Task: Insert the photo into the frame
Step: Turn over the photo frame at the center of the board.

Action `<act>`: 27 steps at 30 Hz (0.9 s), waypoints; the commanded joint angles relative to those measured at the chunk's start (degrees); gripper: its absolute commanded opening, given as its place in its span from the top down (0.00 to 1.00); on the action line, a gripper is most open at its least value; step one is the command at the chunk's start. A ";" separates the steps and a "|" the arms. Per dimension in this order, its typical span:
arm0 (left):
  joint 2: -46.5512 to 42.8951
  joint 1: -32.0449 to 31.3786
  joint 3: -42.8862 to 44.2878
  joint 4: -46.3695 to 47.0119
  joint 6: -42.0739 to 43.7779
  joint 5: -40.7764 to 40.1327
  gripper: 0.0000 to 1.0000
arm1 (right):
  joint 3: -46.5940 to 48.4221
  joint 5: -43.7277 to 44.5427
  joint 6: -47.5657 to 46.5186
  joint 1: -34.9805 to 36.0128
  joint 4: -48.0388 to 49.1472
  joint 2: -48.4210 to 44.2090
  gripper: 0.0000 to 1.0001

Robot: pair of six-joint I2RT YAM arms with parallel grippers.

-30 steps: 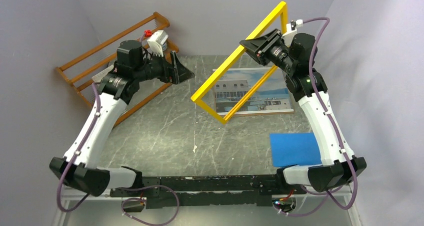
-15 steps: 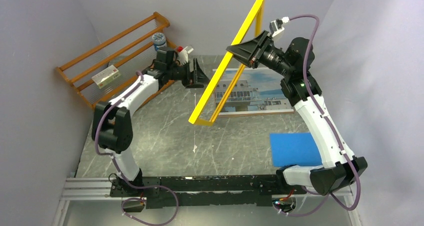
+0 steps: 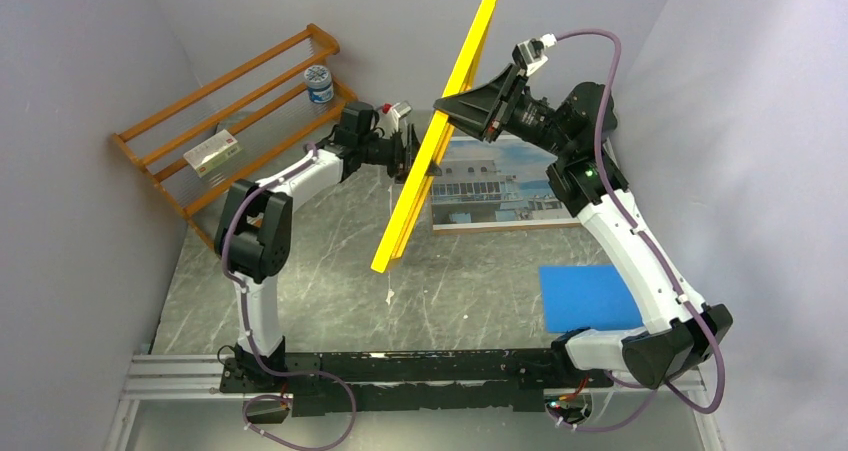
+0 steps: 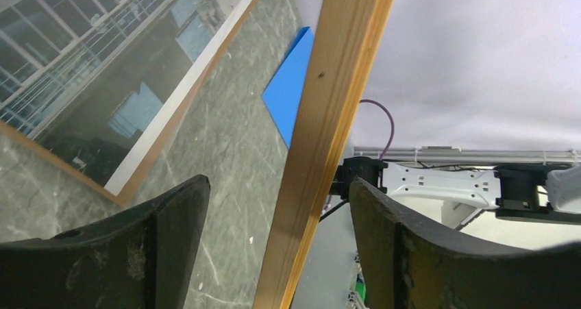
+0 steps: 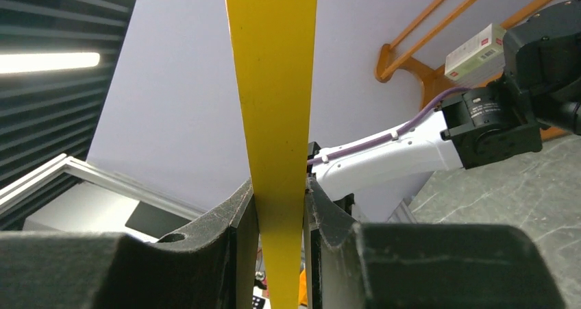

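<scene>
Clamping frame (image 3: 463,59) edge, right fingers (image 5: 236,220), left fingers (image 4: 164,220) loosely straddling

1. One frame (image 3: 437,136).
2. One photo (image 3: 520,186).
3. One blue sheet (image 3: 590,296).
4. One wooden rack (image 3: 260,61).
5. On it: one jar (image 3: 318,83), one small box (image 3: 213,153).
6. Two arms: left arm (image 3: 265,231), right arm (image 3: 625,231).

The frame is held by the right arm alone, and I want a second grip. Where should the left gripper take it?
Take the thin wood-backed side bar of the frame, coming from its back. It runs straight between the left gripper's open fingers, so closing there likely suffices; the right gripper holds it elsewhere.
</scene>
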 commanded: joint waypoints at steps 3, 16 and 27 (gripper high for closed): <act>0.89 -0.59 -0.17 12.77 -7.60 6.40 0.33 | -0.95 -1.45 3.15 0.30 10.39 -1.74 0.86; 1.45 1.40 -3.06 21.37 -14.22 7.75 0.97 | -3.53 0.55 0.17 0.03 3.02 -5.20 0.73; -1.87 7.85 -1.21 -5.16 3.23 0.15 0.97 | -0.39 10.90 -8.01 -3.15 -19.45 -9.14 0.45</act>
